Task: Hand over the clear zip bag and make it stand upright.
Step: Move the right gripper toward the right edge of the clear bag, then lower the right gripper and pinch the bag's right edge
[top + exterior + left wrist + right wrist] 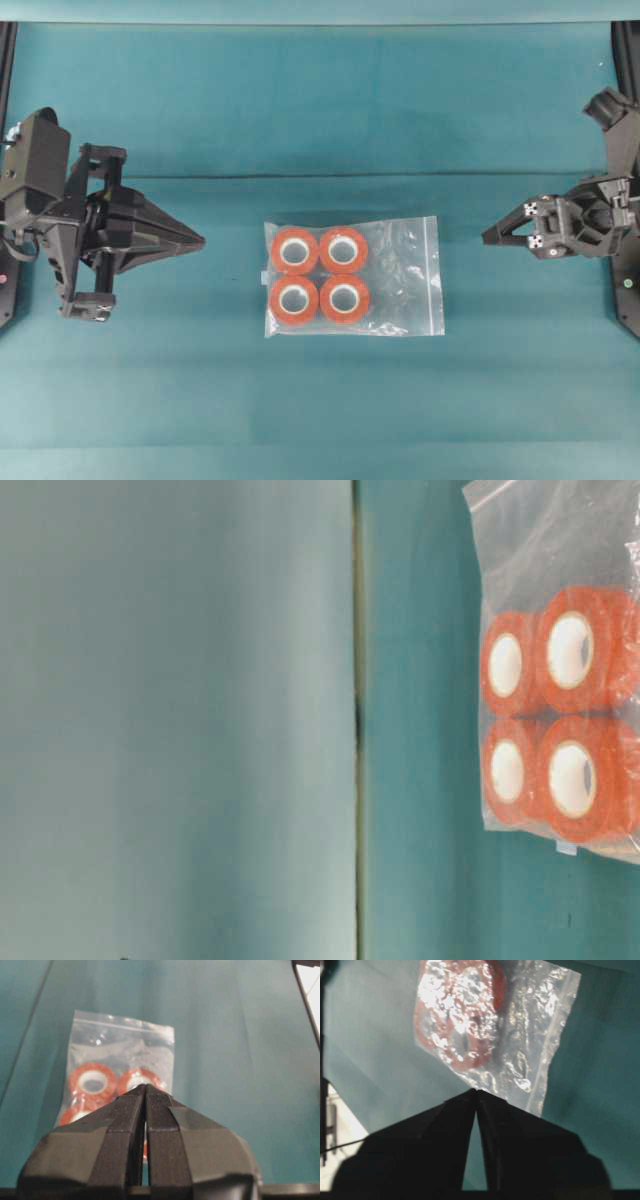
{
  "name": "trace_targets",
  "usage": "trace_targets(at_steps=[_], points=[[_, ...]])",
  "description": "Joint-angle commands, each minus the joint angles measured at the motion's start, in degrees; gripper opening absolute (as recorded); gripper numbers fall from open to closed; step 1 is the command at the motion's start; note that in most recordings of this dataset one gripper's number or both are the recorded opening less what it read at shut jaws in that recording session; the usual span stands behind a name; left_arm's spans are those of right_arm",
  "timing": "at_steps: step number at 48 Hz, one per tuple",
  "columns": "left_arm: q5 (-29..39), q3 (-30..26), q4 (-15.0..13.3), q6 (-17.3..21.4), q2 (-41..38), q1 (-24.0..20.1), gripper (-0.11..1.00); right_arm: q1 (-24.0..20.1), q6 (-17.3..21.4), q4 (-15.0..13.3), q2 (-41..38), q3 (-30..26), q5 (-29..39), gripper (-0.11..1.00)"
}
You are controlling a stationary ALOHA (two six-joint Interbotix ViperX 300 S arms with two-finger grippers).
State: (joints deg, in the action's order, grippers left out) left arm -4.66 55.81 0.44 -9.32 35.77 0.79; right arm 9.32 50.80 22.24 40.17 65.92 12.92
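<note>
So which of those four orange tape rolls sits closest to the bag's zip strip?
None singly: the two right-hand rolls, upper and lower, tie. The zip strip runs along the bag's right edge in the overhead view.

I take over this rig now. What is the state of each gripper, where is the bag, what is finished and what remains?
Left gripper: shut, empty, to the left of the bag, not touching it.
Right gripper: empty, to the right of the bag, apart from it; its tips look together in the wrist view, but I cannot tell if it is fully shut.
Clear zip bag: lying flat in the middle of the table, zip strip toward the right gripper, four orange tape rolls at the end toward the left gripper.
Done: nothing yet; the bag is untouched.
Left: pick it up, hand it over, stand it upright.
</note>
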Motion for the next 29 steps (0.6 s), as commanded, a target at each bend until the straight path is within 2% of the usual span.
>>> trace_targets(at_steps=[1, 5, 8, 18, 20, 24, 29], points=[[-0.3, -1.1, 0.1, -0.2, 0.3, 0.0, 0.03, -0.3, 0.5, 0.2, -1.1, -0.5, -0.2, 0.36], [-0.3, -1.0, 0.1, -0.2, 0.3, 0.0, 0.13, -0.5, 0.6, 0.2, -2.5, -0.6, -0.3, 0.44], [-0.3, -0.9, 0.1, -0.2, 0.2, 0.0, 0.26, -0.7, 1.0, 0.2, -3.9, -0.7, -0.5, 0.52], [-0.3, -0.3, 0.1, 0.3, 0.4, 0.0, 0.83, -2.5, 2.5, 0.3, -8.8, -1.0, -2.5, 0.75], [-0.3, -0.1, 0.1, 0.4, 0.4, 0.0, 0.86, -3.2, 2.9, 0.2, -9.7, -0.8, -3.3, 0.79], [-0.3, -0.1, 0.0, 0.4, 0.5, 0.0, 0.82, -4.3, 4.0, 0.2, -12.0, -0.7, -6.0, 0.85], [-0.3, 0.1, 0.1, 0.6, 0.5, -0.1, 0.79, -5.1, 5.4, 0.2, -14.9, -0.6, -10.5, 0.86]])
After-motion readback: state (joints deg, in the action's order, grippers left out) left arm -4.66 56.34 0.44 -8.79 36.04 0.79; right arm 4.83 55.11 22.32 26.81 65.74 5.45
